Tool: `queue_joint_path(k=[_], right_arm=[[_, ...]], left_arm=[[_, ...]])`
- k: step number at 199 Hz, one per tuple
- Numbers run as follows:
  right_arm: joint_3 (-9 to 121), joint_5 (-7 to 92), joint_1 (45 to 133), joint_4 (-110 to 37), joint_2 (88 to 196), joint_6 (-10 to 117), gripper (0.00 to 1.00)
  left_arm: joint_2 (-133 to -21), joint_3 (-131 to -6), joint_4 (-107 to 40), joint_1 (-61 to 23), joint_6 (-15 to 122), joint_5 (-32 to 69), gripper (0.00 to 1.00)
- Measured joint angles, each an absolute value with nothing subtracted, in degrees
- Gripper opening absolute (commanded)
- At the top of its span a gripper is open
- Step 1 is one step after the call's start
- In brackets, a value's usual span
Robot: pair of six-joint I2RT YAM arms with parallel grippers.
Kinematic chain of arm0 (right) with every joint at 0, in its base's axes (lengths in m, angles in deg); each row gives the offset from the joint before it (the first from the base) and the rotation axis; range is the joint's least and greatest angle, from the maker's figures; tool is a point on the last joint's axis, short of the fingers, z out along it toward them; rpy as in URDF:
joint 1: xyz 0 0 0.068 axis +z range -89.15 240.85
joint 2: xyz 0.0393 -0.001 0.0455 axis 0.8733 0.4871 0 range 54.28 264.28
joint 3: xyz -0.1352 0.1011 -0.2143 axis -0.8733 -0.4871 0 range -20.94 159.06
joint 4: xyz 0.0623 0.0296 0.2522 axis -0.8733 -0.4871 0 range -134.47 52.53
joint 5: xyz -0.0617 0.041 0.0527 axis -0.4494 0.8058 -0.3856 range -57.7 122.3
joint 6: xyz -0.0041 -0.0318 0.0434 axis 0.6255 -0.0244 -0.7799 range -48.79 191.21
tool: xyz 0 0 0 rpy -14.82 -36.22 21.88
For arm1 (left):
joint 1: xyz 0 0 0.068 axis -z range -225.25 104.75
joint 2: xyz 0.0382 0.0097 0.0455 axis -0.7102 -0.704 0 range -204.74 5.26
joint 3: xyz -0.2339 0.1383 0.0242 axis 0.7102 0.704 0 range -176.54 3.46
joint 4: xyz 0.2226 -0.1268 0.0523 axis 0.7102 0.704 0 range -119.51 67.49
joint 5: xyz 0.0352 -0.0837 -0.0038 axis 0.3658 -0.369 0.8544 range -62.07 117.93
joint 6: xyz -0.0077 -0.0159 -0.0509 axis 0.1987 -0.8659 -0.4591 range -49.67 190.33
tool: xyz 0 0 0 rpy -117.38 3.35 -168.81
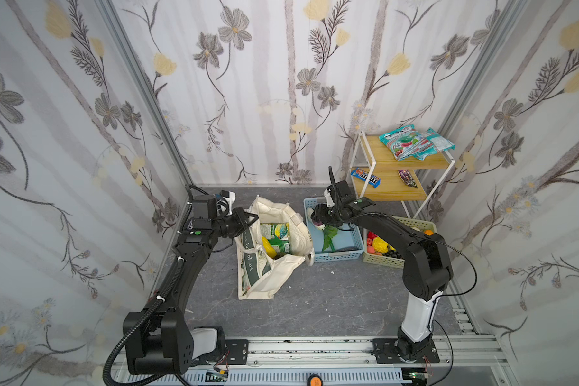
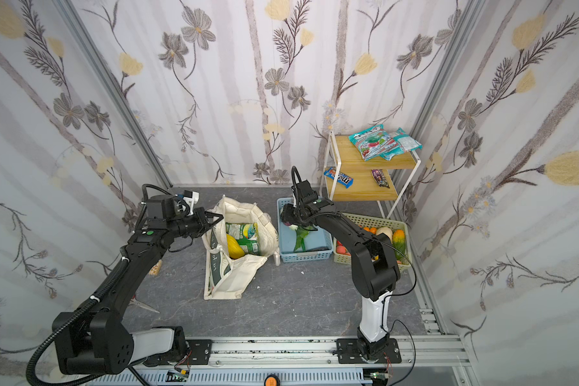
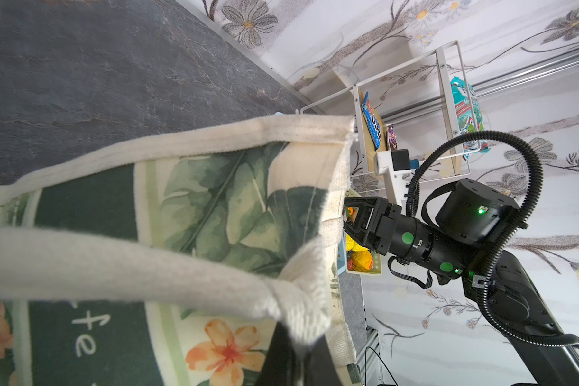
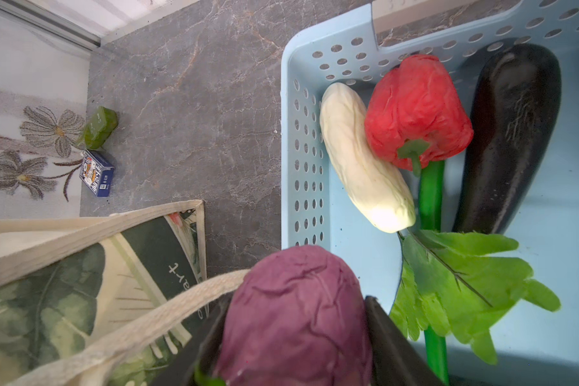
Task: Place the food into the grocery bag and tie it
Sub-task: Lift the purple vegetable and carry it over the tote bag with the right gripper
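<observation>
Right wrist view: right pincer [image 4: 295,320] is grasping a purple veggie [image 4: 291,287]. Blue basket [image 4: 301,133] just past it holds a red pepper [image 4: 415,110], white gourd [image 4: 361,160] and eggplant [image 4: 512,133]. Grocery bag [image 1: 274,274], lettered "of art", sits beside it with a snack packet [image 1: 276,235] and yellow fruit [image 1: 268,247] inside. Left pincer [image 1: 248,220] is clenched on its rim.

Grey marble top [image 1: 331,300] w/ tote bag [image 1: 281,274], blue basket [image 1: 338,256], yellow basket [image 1: 381,260], shelf rack [image 1: 388,190].

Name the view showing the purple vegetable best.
The right wrist view: the purple vegetable fills the foreground, clamped between the jaws of the right gripper. Both top views show just a dark sliver under that gripper; in the left wrist view the grocery bag hides it.
</observation>
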State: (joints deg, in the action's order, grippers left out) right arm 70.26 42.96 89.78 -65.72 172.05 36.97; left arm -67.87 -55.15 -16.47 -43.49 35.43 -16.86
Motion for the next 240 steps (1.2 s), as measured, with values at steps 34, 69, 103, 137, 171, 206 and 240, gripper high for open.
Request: queue_joint_path(k=[34,69,103,137,171,206,240], right_arm=[[71.8,43.6,89.8,-66.1,171.0,37.0,0.59],[73.6,44.1,90.0,-66.4,170.2,37.0,0.59],[75.9,44.4,90.4,-67.6,169.5,37.0,0.59],[78.3,44.4,91.2,-68.5,168.6,37.2,0.59],[80.1,44.6,92.5,-68.7,168.0,37.2,0.59],[81.4,45.1,94.3,-69.0,167.8,37.2,0.59],[81.4,45.5,97.0,-70.4,166.2,37.2,0.59]], left_arm=[[-68.0,-55.4,-16.5,-43.5,35.4,-16.9,0.00],[-68.0,-55.5,-16.5,-43.5,35.4,-16.9,0.00],[-68.0,-55.5,-16.5,-43.5,35.4,-16.9,0.00],[-68.0,-55.5,-16.5,-43.5,35.4,-16.9,0.00],[-67.9,-55.4,-16.5,-43.4,35.4,-16.8,0.00],[-67.6,-55.0,-16.5,-43.4,35.3,-16.7,0.00],[-67.4,-54.8,-16.5,-43.4,35.3,-16.6,0.00]])
